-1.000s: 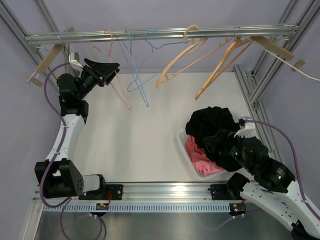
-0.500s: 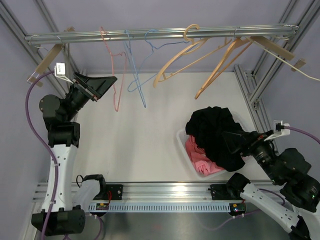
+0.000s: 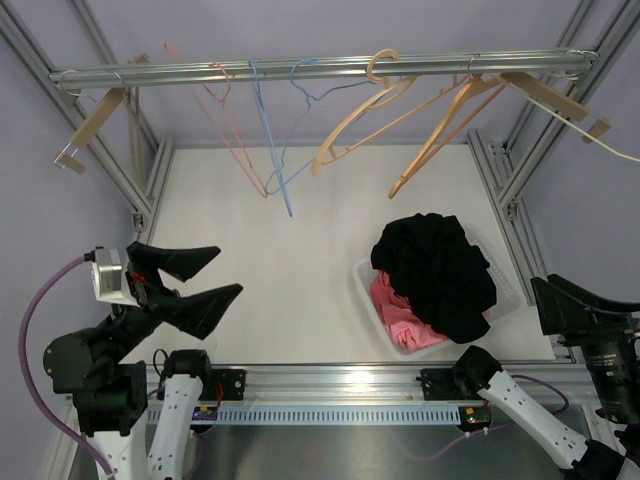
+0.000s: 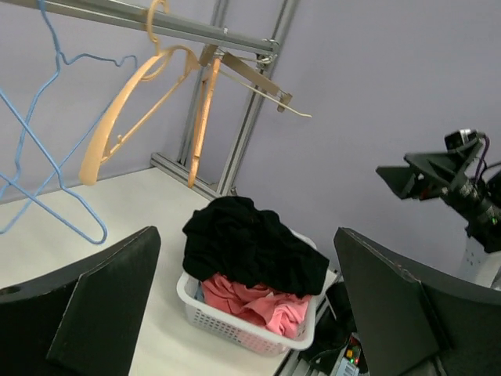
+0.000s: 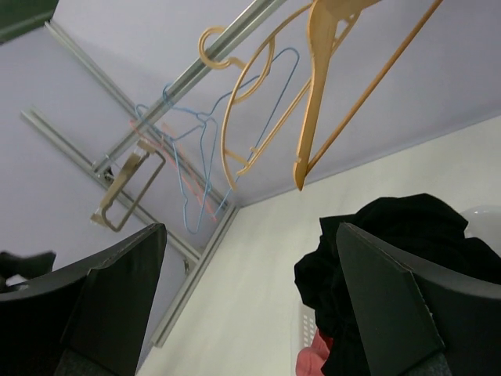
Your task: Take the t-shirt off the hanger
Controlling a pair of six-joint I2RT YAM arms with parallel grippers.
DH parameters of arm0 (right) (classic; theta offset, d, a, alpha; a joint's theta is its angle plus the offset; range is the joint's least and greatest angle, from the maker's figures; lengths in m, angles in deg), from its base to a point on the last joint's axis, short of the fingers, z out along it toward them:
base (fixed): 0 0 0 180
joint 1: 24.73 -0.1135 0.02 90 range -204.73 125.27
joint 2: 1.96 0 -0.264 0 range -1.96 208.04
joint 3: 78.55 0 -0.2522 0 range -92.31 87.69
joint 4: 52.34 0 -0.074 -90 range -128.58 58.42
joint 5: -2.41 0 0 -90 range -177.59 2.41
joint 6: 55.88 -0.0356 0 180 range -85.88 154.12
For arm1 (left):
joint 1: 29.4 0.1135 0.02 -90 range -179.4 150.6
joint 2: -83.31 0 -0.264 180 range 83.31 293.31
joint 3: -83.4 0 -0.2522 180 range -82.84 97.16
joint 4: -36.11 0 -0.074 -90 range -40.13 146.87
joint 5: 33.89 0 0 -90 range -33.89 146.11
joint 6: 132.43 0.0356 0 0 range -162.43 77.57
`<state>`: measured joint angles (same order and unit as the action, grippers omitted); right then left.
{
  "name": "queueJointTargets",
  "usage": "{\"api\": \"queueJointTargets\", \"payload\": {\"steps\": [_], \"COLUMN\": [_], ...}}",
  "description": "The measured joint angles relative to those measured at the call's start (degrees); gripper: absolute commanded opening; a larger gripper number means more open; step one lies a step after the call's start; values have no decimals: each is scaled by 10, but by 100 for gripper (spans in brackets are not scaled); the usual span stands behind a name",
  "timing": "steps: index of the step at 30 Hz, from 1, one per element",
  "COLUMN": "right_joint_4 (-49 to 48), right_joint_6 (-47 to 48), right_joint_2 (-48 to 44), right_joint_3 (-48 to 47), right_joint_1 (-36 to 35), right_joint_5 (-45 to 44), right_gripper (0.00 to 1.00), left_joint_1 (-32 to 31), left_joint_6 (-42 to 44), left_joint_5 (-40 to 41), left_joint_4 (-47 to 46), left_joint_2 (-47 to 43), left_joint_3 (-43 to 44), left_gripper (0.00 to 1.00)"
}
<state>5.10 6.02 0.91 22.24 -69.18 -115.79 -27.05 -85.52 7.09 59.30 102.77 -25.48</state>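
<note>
the black t-shirt [image 3: 438, 268] lies heaped on top of a white basket [image 3: 362, 285] at about 4 o'clock on the surface [image 3: 270, 240]. it is draped over a pink garment [image 3: 398, 312], which shows at the basket's 7 o'clock side. the t-shirt's folds spill over the basket's far rim. across the 12 o'clock edge runs a metal rail [image 3: 150, 72]. from it hang a pink hanger [image 3: 235, 140] and a blue hanger [image 3: 272, 130] near 11 o'clock, both tilted. wooden hangers [image 3: 360, 115] hang from 12 toward 1 o'clock, and all the hangers are bare. the left gripper [image 3: 229, 271] hangs in the air at about 8 o'clock, well apart from the rail and from the basket. its jaws are spread wide and hold nothing, and its wrist view looks across the surface at the t-shirt and basket. the right gripper [image 5: 250, 227] sits at the 4 o'clock edge, beyond the basket's right side and apart from it. its jaws are likewise spread with nothing between them, and its wrist view looks up past the t-shirt to the wooden hangers and the rail.
</note>
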Motion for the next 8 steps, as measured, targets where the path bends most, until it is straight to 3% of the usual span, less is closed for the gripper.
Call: {"api": "queueJointTargets", "payload": {"steps": [8], "right_joint_4": [-2], "right_joint_6": [-2], "right_joint_2": [-18], "right_joint_3": [36], "right_joint_1": [0], "right_joint_5": [-53], "right_gripper": [99], "left_joint_1": [-45], "left_joint_6": [76], "left_joint_5": [-24], "left_joint_4": [76], "left_joint_2": [-47], "left_joint_3": [-76], "left_gripper": [99]}}
